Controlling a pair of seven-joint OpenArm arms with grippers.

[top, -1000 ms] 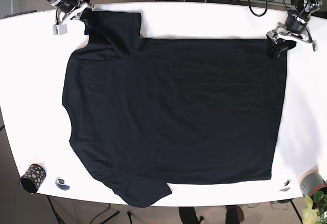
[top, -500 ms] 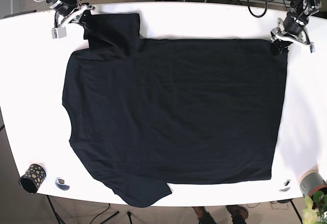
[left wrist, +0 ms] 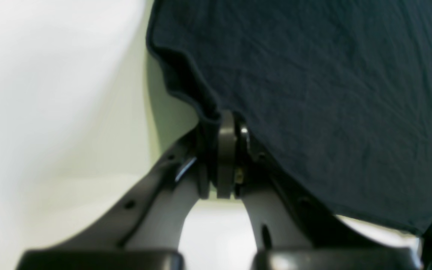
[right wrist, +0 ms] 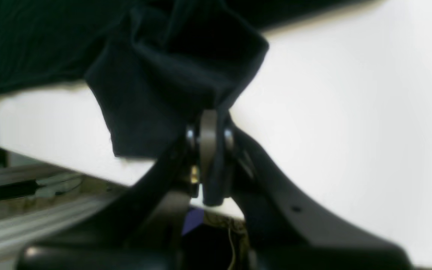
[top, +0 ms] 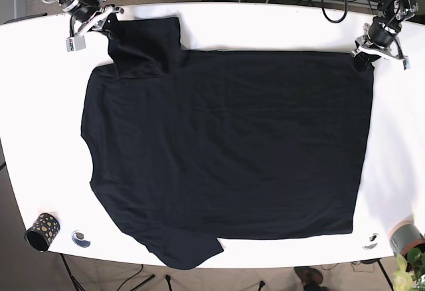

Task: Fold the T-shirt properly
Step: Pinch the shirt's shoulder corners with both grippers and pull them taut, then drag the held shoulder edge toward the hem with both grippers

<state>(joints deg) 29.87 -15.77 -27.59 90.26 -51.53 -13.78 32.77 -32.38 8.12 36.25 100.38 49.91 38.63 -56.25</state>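
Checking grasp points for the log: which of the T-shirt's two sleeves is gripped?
The far sleeve, at the table's back edge: the right gripper has its jaws shut on its corner. The near sleeve lies flat and untouched.

Bright, even overhead light; soft, blurred wrist views (foreground especially).

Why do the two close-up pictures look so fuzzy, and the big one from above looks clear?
Left wrist view: the left gripper sits very near the lens, so it blurs, while the T-shirt weave stays fairly sharp. Right wrist view: the right gripper and bunched cloth are soft and dark. Base view: evenly lit, the table bright white, the shirt nearly featureless black.
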